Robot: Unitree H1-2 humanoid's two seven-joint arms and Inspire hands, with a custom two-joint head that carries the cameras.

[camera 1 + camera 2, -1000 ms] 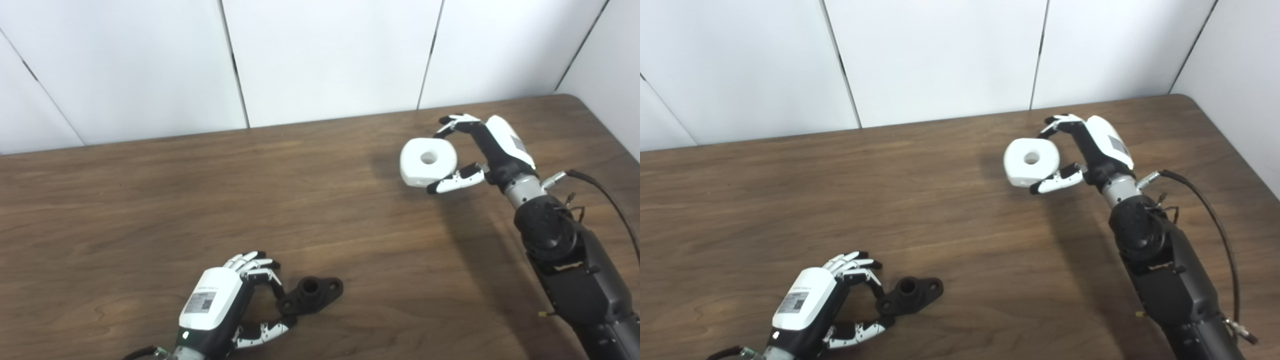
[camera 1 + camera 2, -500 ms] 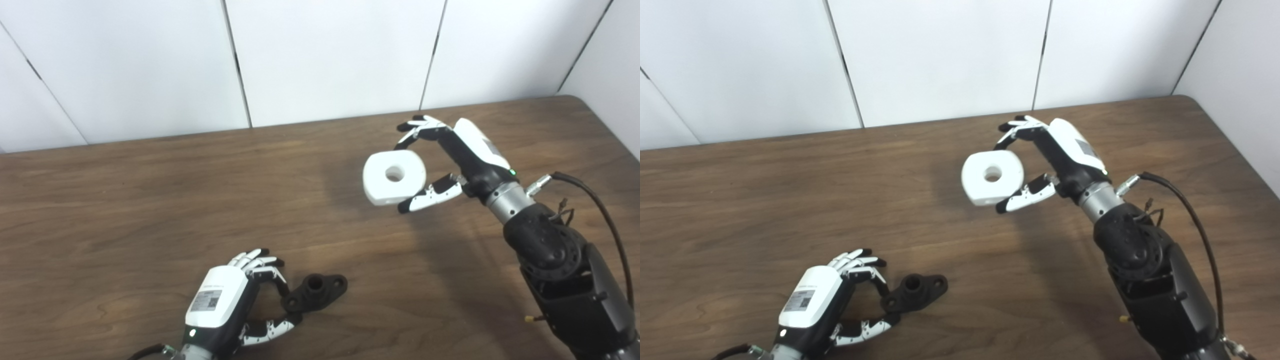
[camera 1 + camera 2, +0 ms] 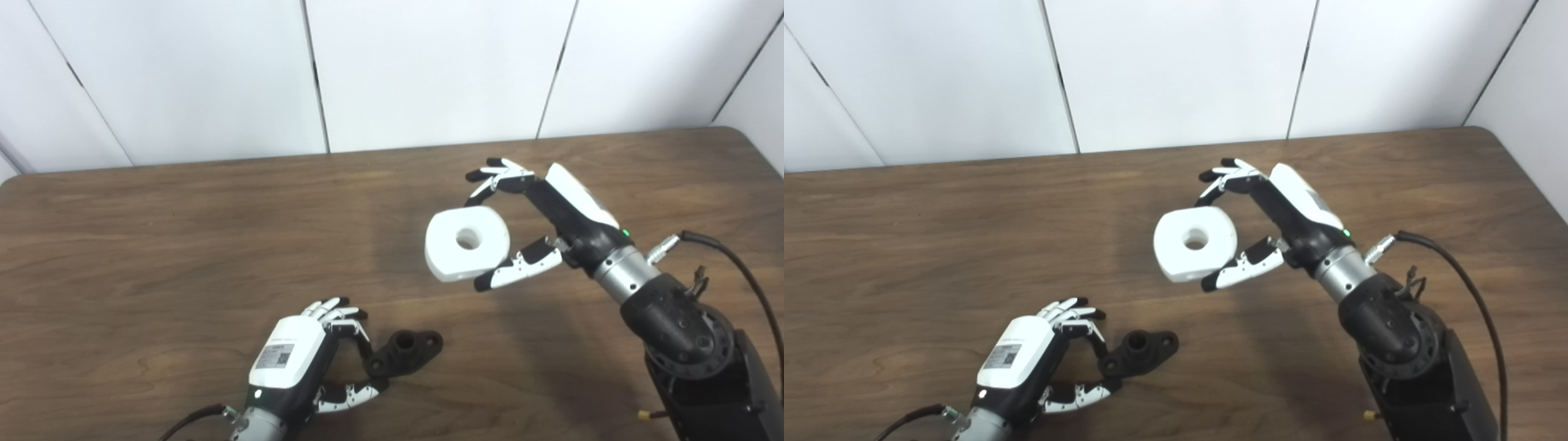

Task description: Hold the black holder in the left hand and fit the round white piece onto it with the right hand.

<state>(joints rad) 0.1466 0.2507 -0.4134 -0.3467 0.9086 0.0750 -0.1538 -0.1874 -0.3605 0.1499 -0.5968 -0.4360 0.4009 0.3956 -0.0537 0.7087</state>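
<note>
Right hand [image 3: 539, 229] is clamped on the round white piece [image 3: 467, 243], thumb under its near edge and fingers over the far rim, carrying it in the air above the table [image 3: 153, 245] with the centre hole facing up toward the cameras. Left hand [image 3: 309, 361] sits low at the near edge, fingers and thumb closed on one end of the black holder [image 3: 404, 353], which rests on the table with its short raised boss pointing up. The two parts are well apart — the white piece is up and to the right of the holder. Risks, as judged from here: the left hand's hold is on one lug only, so downward push from the white piece could tip or swivel the holder out of the pinch. The white piece is held by its edges and looks slightly tilted — if the hole meets the boss off-axis it may jam or slide off the rim. The right thumb below the piece could also foul the holder on descent.
</note>
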